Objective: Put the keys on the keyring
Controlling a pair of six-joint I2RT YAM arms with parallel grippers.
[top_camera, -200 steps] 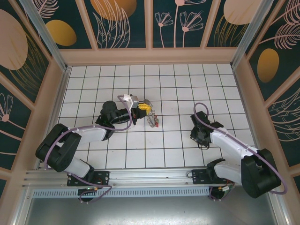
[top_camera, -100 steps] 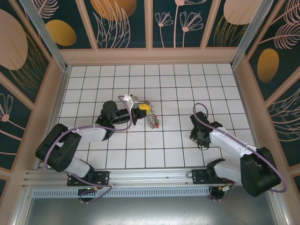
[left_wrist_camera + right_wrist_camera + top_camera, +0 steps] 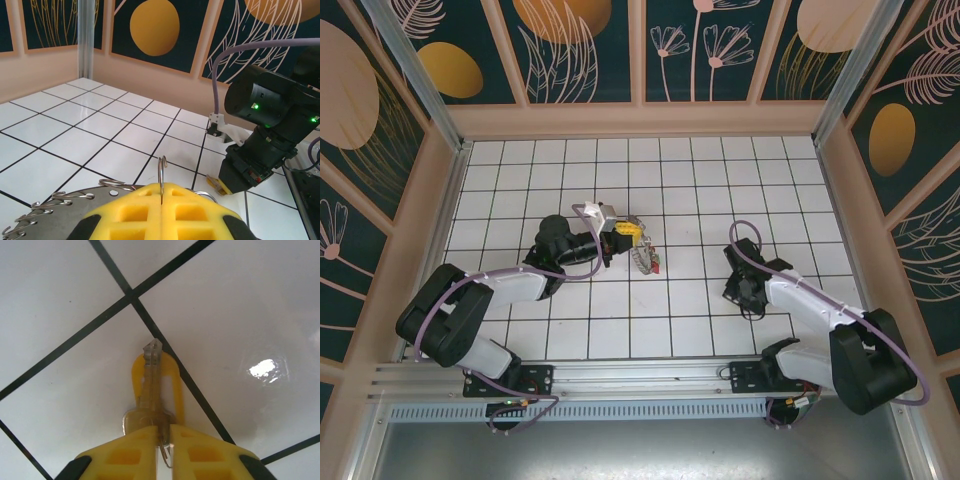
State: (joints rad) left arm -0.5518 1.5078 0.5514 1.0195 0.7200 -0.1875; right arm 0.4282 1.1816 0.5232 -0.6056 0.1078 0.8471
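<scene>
Gripping the keyring (image 3: pixel 75 196), the left end effector (image 3: pixel 161 192) faces open tiles (image 3: pixel 75 145); right end effector (image 3: pixel 164 432) closes around a key (image 3: pixel 151 375).

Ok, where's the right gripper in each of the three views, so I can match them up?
Top external: right gripper right of centre, tip pointing down.
Left wrist: right gripper at lower right, black body, yellow tip.
Right wrist: right gripper at bottom centre, closing around a key.
Shared landmark: the white tiled floor with black grid lines.
</scene>
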